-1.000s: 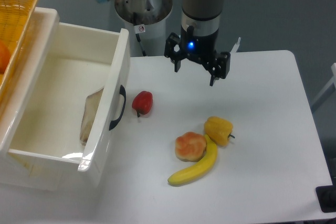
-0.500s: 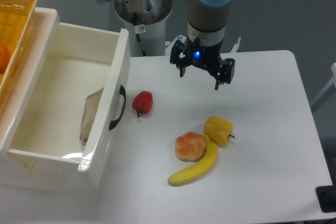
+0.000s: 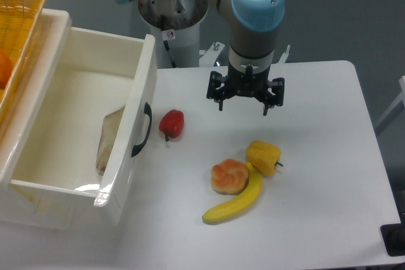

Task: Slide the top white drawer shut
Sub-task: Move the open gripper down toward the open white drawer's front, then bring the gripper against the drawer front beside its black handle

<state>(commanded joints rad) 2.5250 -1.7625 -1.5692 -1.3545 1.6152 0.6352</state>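
Table (image 3: 329, 156), top white drawer (image 3: 136, 128) out.

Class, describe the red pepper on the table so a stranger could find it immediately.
Start at the open top white drawer on the left. Just right of its black handle lies the red pepper, alone on the table, the only red item; the other foods cluster further right.

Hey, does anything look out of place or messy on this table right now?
The top white drawer stands pulled far out and sits square to the cabinet. Inside, a flat tan item leans against its front wall. The open claw hangs apart from it. Nothing looks spilled.
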